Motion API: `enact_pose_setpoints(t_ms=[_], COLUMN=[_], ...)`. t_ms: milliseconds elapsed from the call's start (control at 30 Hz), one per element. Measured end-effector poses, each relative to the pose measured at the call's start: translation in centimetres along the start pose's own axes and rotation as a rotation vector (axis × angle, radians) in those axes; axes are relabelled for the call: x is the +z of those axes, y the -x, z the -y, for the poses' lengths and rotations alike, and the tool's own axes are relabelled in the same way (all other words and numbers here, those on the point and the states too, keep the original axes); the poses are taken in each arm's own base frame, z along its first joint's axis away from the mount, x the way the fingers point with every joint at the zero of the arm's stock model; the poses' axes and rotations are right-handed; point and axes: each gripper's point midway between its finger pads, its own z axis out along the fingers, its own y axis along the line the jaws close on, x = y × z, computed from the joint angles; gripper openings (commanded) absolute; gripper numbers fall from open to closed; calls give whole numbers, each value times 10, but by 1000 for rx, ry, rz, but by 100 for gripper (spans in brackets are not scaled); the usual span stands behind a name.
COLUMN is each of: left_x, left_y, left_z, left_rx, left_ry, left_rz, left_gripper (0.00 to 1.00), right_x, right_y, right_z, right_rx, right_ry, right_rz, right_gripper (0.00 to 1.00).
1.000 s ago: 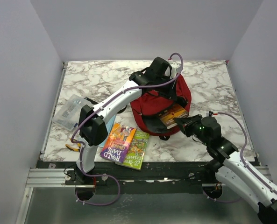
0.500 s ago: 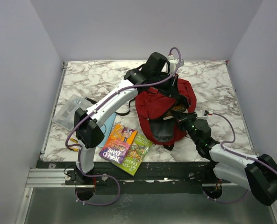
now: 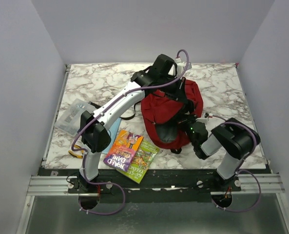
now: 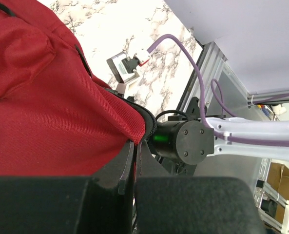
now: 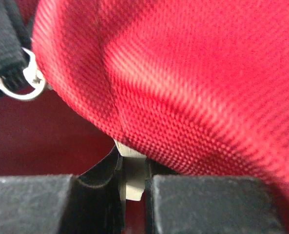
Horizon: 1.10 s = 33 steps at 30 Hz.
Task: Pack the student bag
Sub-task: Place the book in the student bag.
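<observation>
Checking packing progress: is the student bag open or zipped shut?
Open: the student bag gapes, dark lining showing; the left gripper pinches its rim, the right gripper holds a pale edge inside.

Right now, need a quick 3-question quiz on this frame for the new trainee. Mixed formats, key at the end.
1. True or false: the left gripper is shut on the red fabric of the student bag.
2. Where is the right gripper?
A. At the bag's opening, under its fabric
B. Above a clear plastic case
C. Parked off the marble top
3. How many books lie on the table outside the bag?

Key
1. True.
2. A; its fingers pinch a thin pale item.
3. Two: the Roald Dahl book and the green book beside it.
</observation>
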Motion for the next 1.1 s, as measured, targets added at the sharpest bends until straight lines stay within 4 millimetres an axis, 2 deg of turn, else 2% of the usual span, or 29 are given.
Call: enact_pose_setpoints(t_ms=[67,100,167,233,300,433,567,633,667,733,867,967,1100], left_x=[5,7,11,13,14,14,12,11,10,9,8,6,5], left_y=[-3,-4,-7,-9,-10,-10,-8,-6,-6,-5,-4,-3,-2], left_z=[-4,-6,-10,-11,-12,-12,-15,-17,-17,-19,-21,-24,-26], left_rx=[-8,-11,-19,-24,-25,-26,-33,-40,-43,-50,-56,-58,-57], left_ry=[3,4,5,3,1,1,5,6,5,4,8,13,18], left_rz=[-12,-16,-26,-32,-36,-36,-31,-28,-28,-25,-23,-19,-16], left_gripper=[0,0,0,0,0,0,0,0,0,0,0,0,0], right_x=[8,12,19,21,21,15,4,0,-1,2,25,28,20], right_y=[-1,-2,-4,-5,-5,-13,-19,-22,-25,-33,-58,-63,-62], right_z=[4,5,7,8,6,-1,-14,-15,-13,-6,3,3,8], right_rx=[5,8,10,4,-13,-65,-127,-165,-184,-212,-242,-259,-311], right_ry=[5,8,14,18,23,20,32,33,27,7,-6,-6,-43], right_rz=[12,16,23,24,19,-46,-116,-147,-163,-205,-303,-334,-358], right_gripper=[2,7,23,45,58,77,78,56,50,49,54,62,75])
